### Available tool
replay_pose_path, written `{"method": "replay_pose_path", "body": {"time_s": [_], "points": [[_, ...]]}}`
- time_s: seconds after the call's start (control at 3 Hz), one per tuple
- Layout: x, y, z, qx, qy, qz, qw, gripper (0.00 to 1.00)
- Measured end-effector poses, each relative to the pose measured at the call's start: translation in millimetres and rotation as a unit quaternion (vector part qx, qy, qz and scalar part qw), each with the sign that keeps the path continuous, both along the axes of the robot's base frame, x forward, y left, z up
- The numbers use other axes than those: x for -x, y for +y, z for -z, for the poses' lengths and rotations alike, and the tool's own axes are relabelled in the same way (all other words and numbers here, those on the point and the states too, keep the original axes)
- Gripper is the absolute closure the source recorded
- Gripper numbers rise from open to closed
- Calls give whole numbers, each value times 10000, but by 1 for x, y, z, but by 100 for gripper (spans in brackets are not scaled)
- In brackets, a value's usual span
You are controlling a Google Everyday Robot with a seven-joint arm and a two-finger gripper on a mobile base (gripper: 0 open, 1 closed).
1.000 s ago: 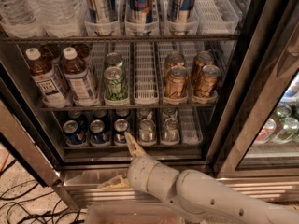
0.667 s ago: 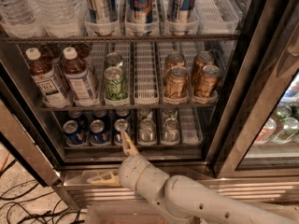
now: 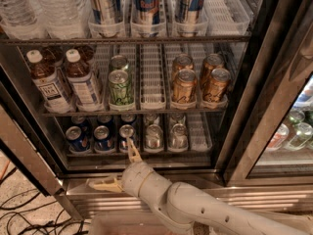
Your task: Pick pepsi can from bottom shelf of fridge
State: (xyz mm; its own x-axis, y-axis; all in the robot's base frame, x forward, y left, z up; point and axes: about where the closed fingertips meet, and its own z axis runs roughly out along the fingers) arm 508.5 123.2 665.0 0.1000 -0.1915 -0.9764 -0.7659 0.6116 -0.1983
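- Arm (image 3: 195, 207) enters from lower right, wrist bent up towards the fridge (image 3: 234, 131).
- Gripper (image 3: 110, 161) sits just before the bottom shelf (image 3: 195, 154), low at its front edge.
- Jaws spread wide, holding nothing: one finger (image 3: 131, 150) points up, the other points left.
- Raised fingertip at the front of the pepsi can (image 3: 126, 133), third lane from left on the bottom shelf.

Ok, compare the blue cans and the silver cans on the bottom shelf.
The blue cans are dark blue; the silver cans are plain metal. Blue cans fill the three left lanes, silver cans the next two. The open gripper points at a blue can, not a silver one. Both stand upright.
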Motion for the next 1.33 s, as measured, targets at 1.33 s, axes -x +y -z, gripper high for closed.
{"method": "replay_pose_path", "body": {"time_s": [1.33], "points": [[10, 57, 71, -359, -92, 426, 9984, 0]]}}
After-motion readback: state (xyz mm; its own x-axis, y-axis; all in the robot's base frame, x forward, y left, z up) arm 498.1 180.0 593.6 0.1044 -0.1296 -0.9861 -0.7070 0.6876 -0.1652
